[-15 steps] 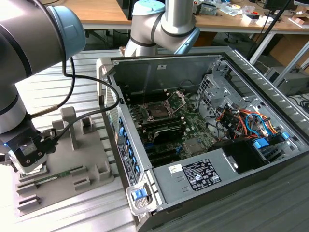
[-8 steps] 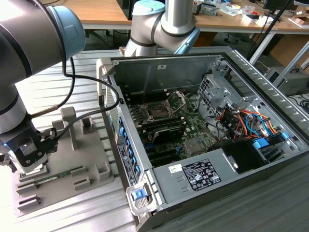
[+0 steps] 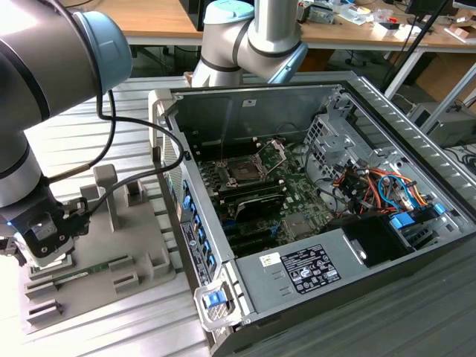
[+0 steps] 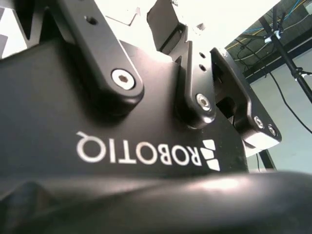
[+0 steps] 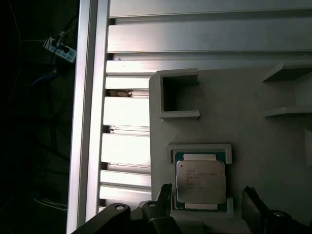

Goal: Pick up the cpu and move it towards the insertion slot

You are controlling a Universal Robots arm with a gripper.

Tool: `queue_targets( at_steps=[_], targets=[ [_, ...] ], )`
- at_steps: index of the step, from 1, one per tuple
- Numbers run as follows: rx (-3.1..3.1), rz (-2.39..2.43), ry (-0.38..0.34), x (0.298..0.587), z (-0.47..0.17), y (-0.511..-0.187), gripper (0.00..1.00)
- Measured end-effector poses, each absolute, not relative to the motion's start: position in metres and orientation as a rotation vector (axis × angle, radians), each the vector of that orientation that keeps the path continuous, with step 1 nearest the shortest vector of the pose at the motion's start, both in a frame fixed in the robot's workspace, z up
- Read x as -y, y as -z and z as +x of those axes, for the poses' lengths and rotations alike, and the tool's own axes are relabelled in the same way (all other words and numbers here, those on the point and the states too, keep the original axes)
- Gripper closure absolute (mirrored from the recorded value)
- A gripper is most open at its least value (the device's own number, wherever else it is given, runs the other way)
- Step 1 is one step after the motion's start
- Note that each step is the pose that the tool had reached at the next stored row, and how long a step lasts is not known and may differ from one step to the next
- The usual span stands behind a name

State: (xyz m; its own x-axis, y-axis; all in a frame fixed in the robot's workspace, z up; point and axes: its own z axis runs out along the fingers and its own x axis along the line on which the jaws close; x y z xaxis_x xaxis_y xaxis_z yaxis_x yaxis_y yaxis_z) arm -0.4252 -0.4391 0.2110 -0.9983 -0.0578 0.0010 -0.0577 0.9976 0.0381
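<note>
Gripper wide, astride cpu in grey holder.
Skewed closing could jam cpu on rim; insertion slot toward 2 o'clock, exterior view.

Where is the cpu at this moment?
In the first wrist view the cpu lies flat in the grey holder, straddled by the open gripper. In the exterior view its grey fixture sits at the exterior view's left, beside the computer case.

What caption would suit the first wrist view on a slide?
Open gripper straddling the cpu, seated in its grey holder.
</note>
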Motion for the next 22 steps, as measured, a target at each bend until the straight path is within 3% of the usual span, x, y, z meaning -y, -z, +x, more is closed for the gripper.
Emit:
queue_targets(
  at_steps=[22],
  targets=[
    [3.135, 0.149, 0.058, 0.4347, -0.4252, -0.2008, 0.33]
  ],
)
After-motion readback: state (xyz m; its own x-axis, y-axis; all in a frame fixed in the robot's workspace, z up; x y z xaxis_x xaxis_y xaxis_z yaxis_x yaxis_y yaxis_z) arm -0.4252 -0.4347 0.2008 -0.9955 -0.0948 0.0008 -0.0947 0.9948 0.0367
